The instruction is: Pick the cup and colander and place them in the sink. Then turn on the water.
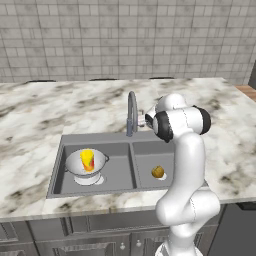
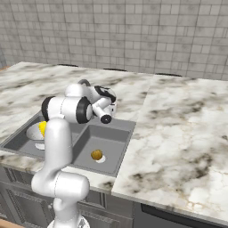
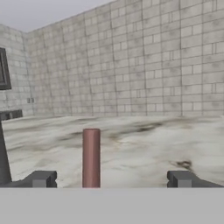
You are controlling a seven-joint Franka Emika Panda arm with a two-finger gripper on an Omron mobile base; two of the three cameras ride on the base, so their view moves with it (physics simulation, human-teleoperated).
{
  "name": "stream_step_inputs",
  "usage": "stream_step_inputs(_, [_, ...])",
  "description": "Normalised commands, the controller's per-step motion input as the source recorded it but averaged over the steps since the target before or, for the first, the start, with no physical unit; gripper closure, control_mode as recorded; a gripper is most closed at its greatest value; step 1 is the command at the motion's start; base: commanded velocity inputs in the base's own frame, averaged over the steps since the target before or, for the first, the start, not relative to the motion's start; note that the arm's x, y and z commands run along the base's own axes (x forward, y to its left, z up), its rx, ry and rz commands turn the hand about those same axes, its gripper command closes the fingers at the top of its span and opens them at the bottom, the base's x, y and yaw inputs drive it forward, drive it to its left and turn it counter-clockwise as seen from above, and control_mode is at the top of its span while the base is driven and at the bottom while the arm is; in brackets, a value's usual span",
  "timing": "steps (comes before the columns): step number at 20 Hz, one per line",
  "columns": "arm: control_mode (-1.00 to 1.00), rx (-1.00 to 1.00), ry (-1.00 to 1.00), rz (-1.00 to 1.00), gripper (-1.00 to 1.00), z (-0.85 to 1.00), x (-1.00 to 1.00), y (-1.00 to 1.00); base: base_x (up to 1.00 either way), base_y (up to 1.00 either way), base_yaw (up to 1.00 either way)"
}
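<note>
Sitting in the sink's (image 1: 60,165) left basin, the colander (image 1: 86,167) is carrying the cup (image 1: 87,160), so the faucet (image 1: 131,112) comes next. From the right base, the jaws (image 2: 108,116) are hanging just beside its base. Through the hand camera, a reddish upright lever (image 3: 91,157) is standing between the spread fingertips (image 3: 41,178), nearer the left one.

No text, label, brand, number or sign can be read on any surface in these views.
</note>
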Motion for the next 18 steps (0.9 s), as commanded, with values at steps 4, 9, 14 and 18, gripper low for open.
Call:
stream_step_inputs(4, [-1.0,0.0,0.0,-0.06,-1.0,-0.08,0.04,-0.22,0.0,0.0,0.0])
stream_step_inputs(9, [-1.0,0.0,0.0,-0.08,-1.0,-0.11,0.0,-0.32,0.0,0.0,0.0])
stream_step_inputs(14, [-1.0,0.0,0.0,-0.09,-1.0,-0.06,0.0,-0.34,0.0,0.0,0.0])
stream_step_inputs(18, [-1.0,0.0,0.0,-0.08,-1.0,-0.02,0.0,-0.35,0.0,0.0,0.0])
